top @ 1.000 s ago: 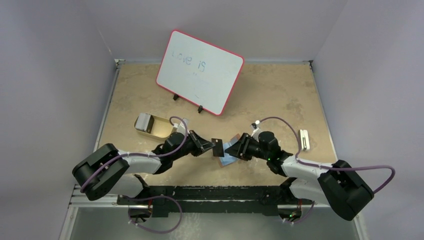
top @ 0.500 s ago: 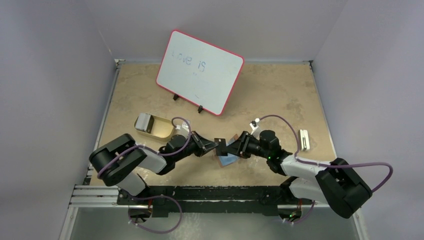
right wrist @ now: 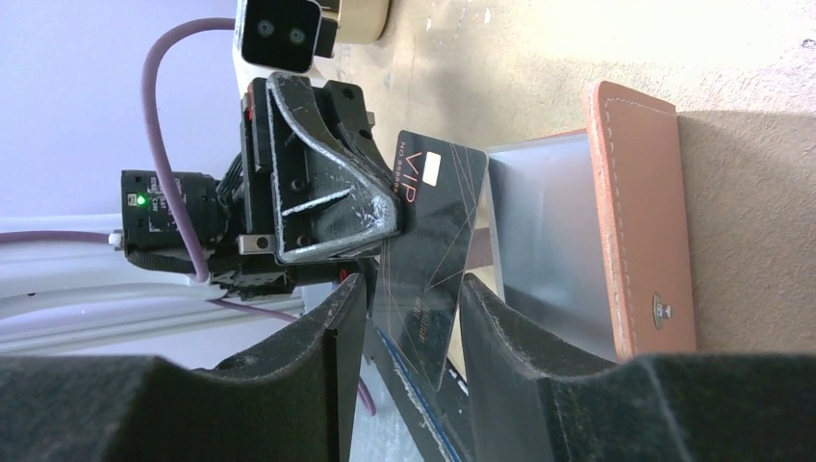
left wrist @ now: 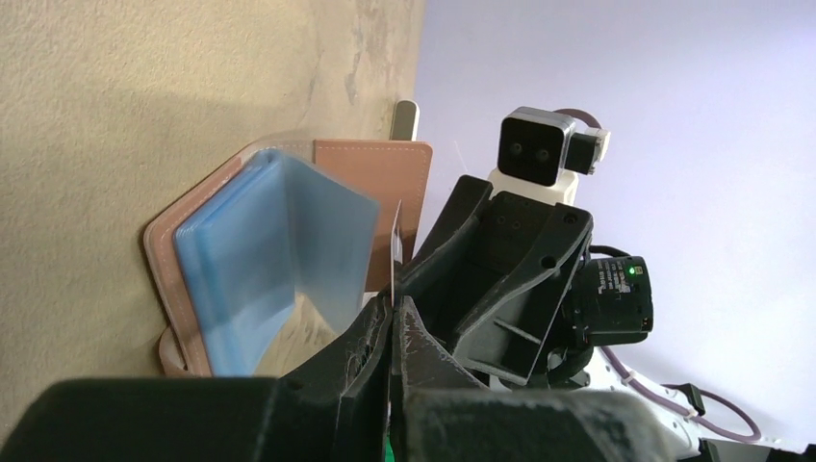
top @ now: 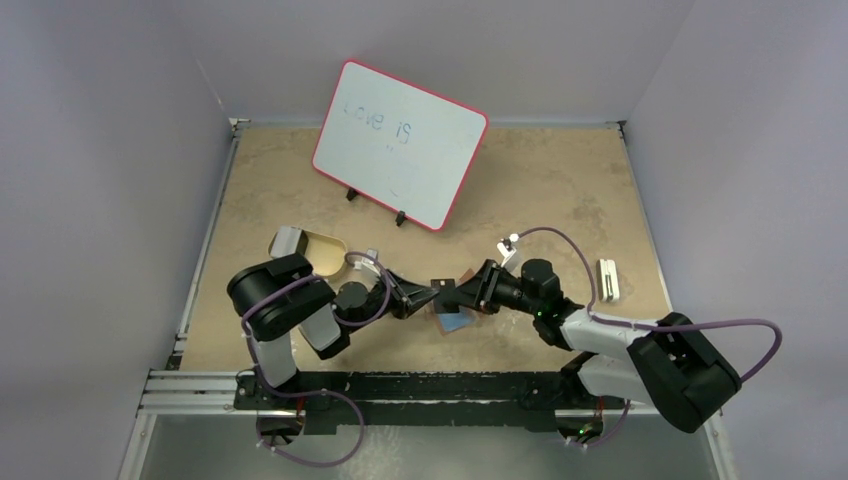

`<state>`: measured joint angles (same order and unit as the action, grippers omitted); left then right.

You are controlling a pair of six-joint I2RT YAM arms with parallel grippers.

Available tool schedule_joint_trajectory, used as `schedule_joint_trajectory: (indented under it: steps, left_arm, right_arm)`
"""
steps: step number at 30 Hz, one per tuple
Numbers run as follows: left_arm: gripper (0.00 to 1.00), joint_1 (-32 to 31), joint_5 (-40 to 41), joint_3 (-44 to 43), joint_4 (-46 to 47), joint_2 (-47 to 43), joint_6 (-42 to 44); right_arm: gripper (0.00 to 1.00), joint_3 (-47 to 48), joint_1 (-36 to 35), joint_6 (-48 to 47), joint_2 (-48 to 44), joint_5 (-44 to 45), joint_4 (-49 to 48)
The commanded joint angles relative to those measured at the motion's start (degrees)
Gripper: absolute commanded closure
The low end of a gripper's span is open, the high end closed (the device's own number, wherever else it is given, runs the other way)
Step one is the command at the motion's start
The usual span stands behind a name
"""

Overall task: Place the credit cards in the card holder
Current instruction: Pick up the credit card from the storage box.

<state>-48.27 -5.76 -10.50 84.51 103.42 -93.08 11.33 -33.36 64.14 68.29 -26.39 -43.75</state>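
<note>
Over the open card holder (left wrist: pixel 370 173) on the table — a credit card (right wrist: pixel 428 241) mid-handover.
The left gripper (left wrist: pixel 393 310) clamps the credit card; the right gripper (right wrist: pixel 412 287) has its jaws apart around it — next, likely, close squarely.

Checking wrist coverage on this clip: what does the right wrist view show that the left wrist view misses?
Only the right wrist view: the card's black face printed VIP, the wallet's snap stud, a corner of the tray, and the right tool open, its fingers either side of the card. Only the left wrist view: the wallet's pale blue sleeves fanned open, and the card seen edge-on. Both: the left tool shut on the card, and the open wallet.
</note>
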Motion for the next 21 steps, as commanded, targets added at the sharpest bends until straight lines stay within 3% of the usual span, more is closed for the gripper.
schedule_joint_trajectory:
  steps: [1, 9, 14, 18, 21]
  left_arm:
    - [1.0, -1.15, 1.1, 0.28, 13.68, 0.9, -1.74]
    - [0.97, -1.39, 1.1, 0.32, 12.8, 2.17, -0.98]
    - [0.78, -1.3, 0.48, 0.86, 8.03, -0.2, 0.9]
    - [0.7, -1.14, 1.88, 0.73, -8.6, -9.2, 5.34]
    - [0.67, -1.28, 4.51, -3.43, -35.16, -20.53, 12.87]
  right_arm:
    - [0.58, 0.93, -0.03, 0.37, -0.48, -0.67, -2.87]
    - [1.0, 0.83, -0.04, -0.91, -1.17, -0.52, -1.7]
    - [1.0, 3.18, 0.05, -3.76, -0.89, -0.19, 3.67]
    - [1.0, 5.38, 0.29, -6.36, -2.94, 0.77, 10.16]
    - [1.0, 7.76, 0.58, -8.76, -3.13, 1.51, 15.05]
